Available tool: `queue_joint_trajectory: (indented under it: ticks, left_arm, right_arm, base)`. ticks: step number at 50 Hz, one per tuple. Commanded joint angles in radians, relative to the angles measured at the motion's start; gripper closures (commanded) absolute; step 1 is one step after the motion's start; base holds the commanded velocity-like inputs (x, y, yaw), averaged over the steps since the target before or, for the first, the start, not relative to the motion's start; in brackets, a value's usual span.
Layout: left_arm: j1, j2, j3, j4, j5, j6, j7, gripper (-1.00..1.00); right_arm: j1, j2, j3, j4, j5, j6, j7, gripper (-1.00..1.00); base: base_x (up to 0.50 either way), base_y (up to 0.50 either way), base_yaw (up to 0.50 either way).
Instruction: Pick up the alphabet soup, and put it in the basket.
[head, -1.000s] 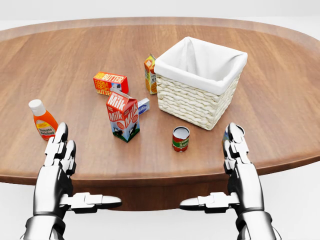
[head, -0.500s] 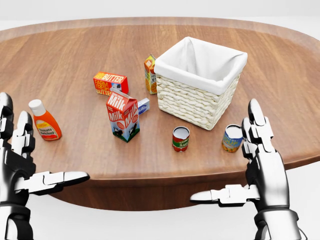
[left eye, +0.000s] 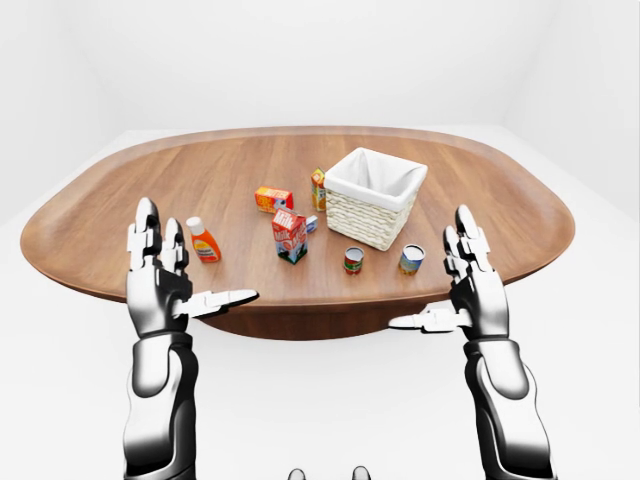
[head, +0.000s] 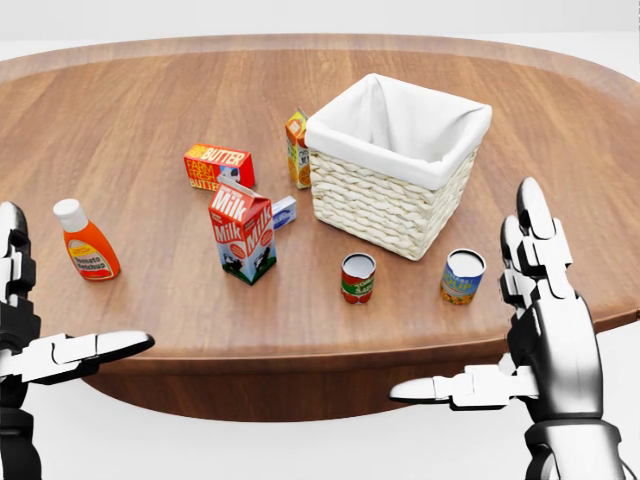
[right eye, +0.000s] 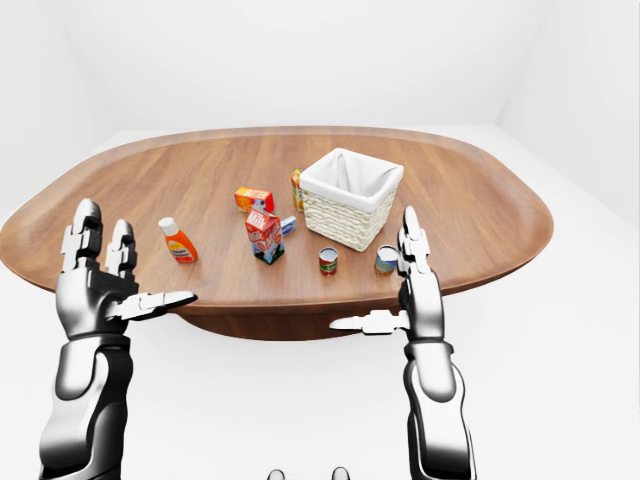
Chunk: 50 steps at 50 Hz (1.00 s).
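Observation:
The alphabet soup can (head: 462, 276), with a blue and yellow label, stands upright on the wooden table (head: 120, 120), just below the right corner of the basket. The basket (head: 395, 165) is white wicker with a white cloth lining and holds nothing that I can see. My right hand (head: 495, 330) is open at the table's near edge, fingers up, just right of the can and not touching it. At the left edge of the head view, far from the can, my left hand (head: 55, 310) is open too.
A red tomato can (head: 358, 278) stands left of the soup. Further left are a milk carton (head: 243, 232), a ketchup bottle (head: 86, 240), a butter box (head: 217, 166) and an orange carton (head: 297, 148) beside the basket. A small blue-and-white box (head: 285, 211) lies behind the milk.
Both hands have risen and spread outwards. The right hand moved right and uncovered the soup can it hid a second ago. The picture shifted slightly.

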Motion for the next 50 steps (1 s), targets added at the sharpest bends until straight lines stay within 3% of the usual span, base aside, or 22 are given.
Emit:
queue_joint_trajectory:
  ticks: [1,25,50]
  left_arm:
    - [0.005,-0.001,-0.003,-0.01,0.0,0.0,-0.001,-1.0]
    - [0.006,-0.002,0.001,-0.03,0.005,0.0,-0.004,-1.0]
    - [0.004,0.0,0.005,-0.024,0.002,0.0,-0.002,-1.0]
  right_arm:
    - [0.0,-0.001,-0.006,-0.002,0.004,0.0,0.003,-1.0]
    - [0.0,0.0,0.003,0.0,-0.008,0.0,-0.004,-1.0]
    - [0.001,-0.001,0.004,0.006,-0.013,0.0,0.005,-1.0]
  base:
    - [0.0,-0.31,0.0]
    - [0.0,-0.31,0.0]
    - [0.0,0.0,0.0]
